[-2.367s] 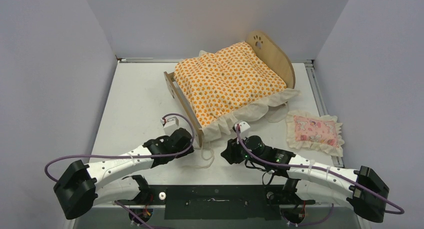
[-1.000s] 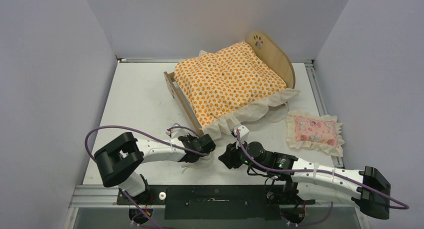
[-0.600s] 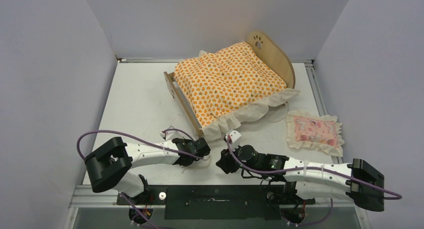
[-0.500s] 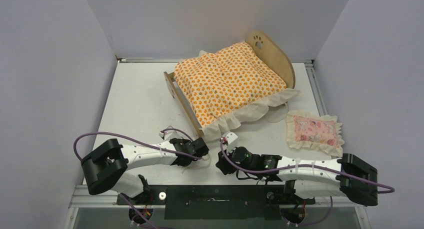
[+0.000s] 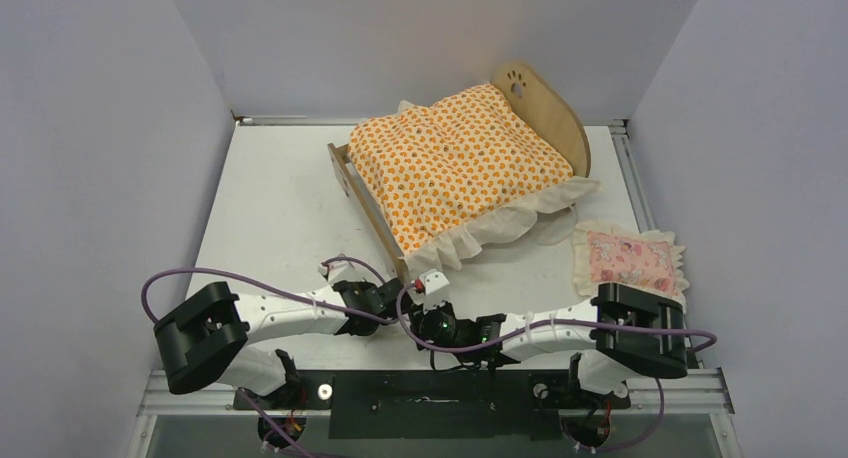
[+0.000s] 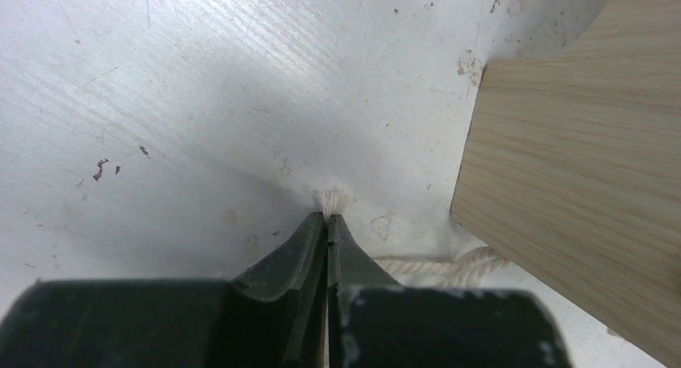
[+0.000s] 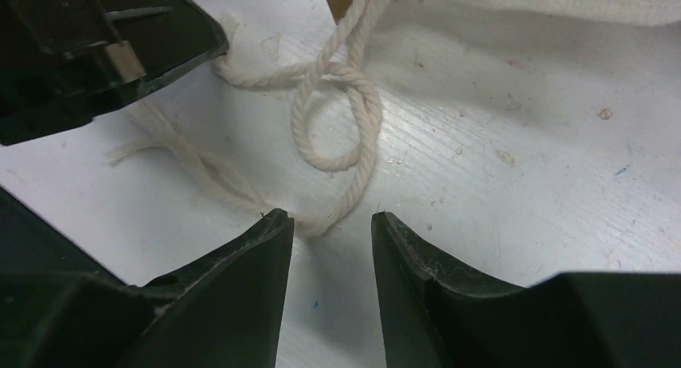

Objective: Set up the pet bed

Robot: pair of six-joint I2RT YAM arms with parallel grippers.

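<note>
The pet bed point(image 5: 558, 118) stands at the back of the table under an orange ruffled mattress point(image 5: 455, 163). A white cord point(image 7: 337, 119) hangs from its near corner and lies in a loose loop on the table. My left gripper point(image 6: 328, 217) is shut on the cord's frayed end point(image 6: 334, 199), beside the wooden frame point(image 6: 578, 167). My right gripper point(image 7: 325, 219) is open, low over the table. A bend of the cord lies just ahead of its left fingertip point(image 7: 273, 223). In the top view both grippers meet by the bed's near corner, left gripper point(image 5: 385, 303) and right gripper point(image 5: 420, 323).
A small pink frilled pillow point(image 5: 628, 260) lies on the table point(image 5: 270, 198) to the right of the bed. The mattress ruffle point(image 5: 500, 223) spills over the bed's near side. Grey walls close in the left, right and back. The left gripper's body point(image 7: 96, 47) fills the right wrist view's upper left.
My right arm has folded and slid left until its gripper sits next to the left one, its jaws a little wider. The left gripper stays shut on the cord.
</note>
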